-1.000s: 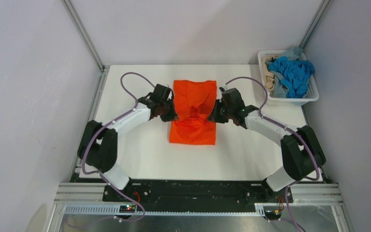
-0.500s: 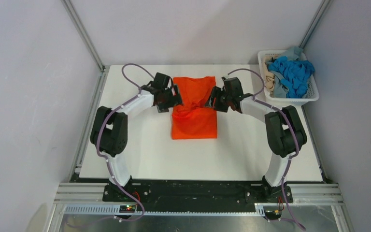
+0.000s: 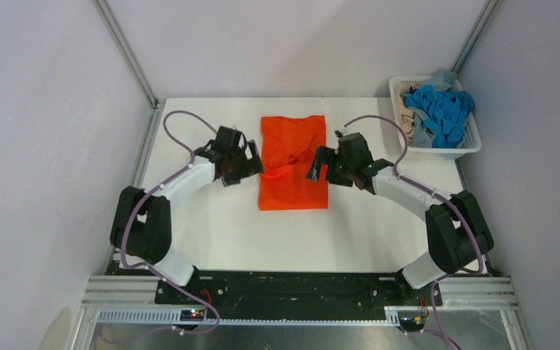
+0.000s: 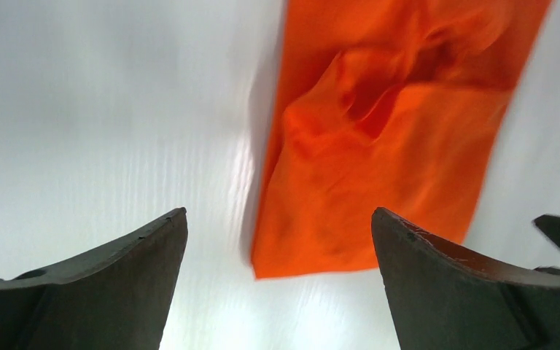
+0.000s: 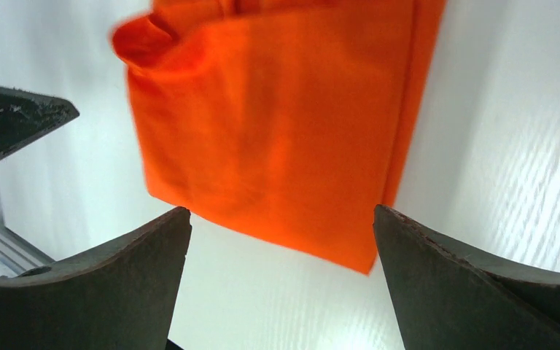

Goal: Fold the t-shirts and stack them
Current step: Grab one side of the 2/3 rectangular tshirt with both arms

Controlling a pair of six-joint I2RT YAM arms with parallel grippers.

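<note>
The bright orange t-shirt [image 3: 294,162] lies in the middle of the table as a long folded strip, with a rumpled crease across its middle. My left gripper [image 3: 254,166] hangs open just off the shirt's left edge, holding nothing. In the left wrist view the orange shirt [image 4: 379,168] lies beyond the spread gripper [image 4: 278,219]. My right gripper [image 3: 319,166] is open at the shirt's right edge, also empty. The right wrist view shows the orange shirt [image 5: 277,124] ahead of the wide-apart gripper [image 5: 282,215]. More t-shirts, bright blue [image 3: 441,109], grey-blue [image 3: 443,76] and beige [image 3: 407,117], sit bunched together.
Those bunched shirts fill a white slotted basket [image 3: 437,152] at the table's far right corner. Grey walls and metal posts close in the table on three sides. Purple cables loop from both wrists.
Both grippers opened and let go of the orange shirt, then the left one drew back outward. The shirt's lifted fold has settled flat on the table.
</note>
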